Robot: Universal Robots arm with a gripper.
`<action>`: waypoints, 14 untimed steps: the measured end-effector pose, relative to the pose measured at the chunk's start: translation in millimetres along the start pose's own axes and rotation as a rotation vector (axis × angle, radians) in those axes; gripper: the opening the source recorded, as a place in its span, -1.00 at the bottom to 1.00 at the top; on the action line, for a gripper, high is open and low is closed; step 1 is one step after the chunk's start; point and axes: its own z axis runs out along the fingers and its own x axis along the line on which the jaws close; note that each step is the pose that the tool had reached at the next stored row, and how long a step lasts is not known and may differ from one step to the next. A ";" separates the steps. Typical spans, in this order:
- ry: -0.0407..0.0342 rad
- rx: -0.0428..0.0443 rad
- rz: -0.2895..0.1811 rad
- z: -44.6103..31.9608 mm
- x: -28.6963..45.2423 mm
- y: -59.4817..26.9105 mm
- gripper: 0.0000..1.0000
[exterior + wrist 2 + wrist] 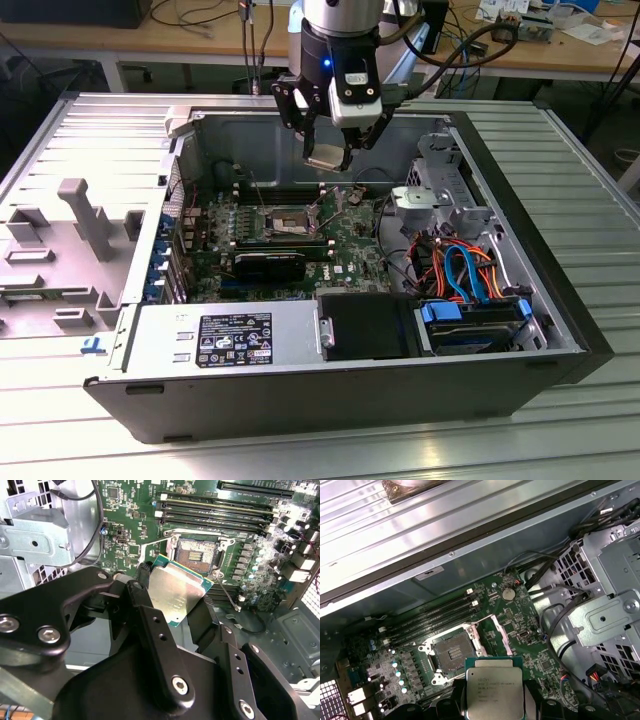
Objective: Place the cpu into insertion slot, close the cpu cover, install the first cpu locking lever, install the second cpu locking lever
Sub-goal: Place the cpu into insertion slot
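PC case (300, 400) lies open on ridged desk (585, 210). Inside: green board (350, 255) w/ insertion slot (290, 218) bare, dark centre exposed. Cpu cover (500, 634) looks tipped up beside slot. Near wall: power supply (230, 340), black fan shroud (365, 325), drive w/ blue tabs (470, 325) toward exterior view's right. End effector (327, 160) clamped on cpu (175, 592), fingers (145, 587) on opposite edges. Cpu hangs tilted above board, clear of slot, metal face out.
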 end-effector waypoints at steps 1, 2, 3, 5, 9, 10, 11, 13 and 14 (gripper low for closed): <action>0.0000 0.0001 0.001 0.0 0.0 0.0 0.09; -0.0001 0.0000 0.002 0.0 0.0 -0.1 0.09; -0.0002 0.0000 0.003 0.0 0.0 -0.1 0.09; -0.0003 -0.0001 0.004 0.0 -0.1 -0.2 0.09; -0.0007 -0.0001 0.008 0.0 -0.2 -0.4 0.09; -0.0008 -0.0001 0.009 0.0 -0.2 -0.5 0.09; -0.0009 -0.0002 0.010 0.0 -0.2 -0.5 0.09; -0.0010 -0.0002 0.012 -0.1 -0.3 -0.6 0.09; -0.0011 -0.0002 0.013 -0.1 -0.3 -0.6 0.09</action>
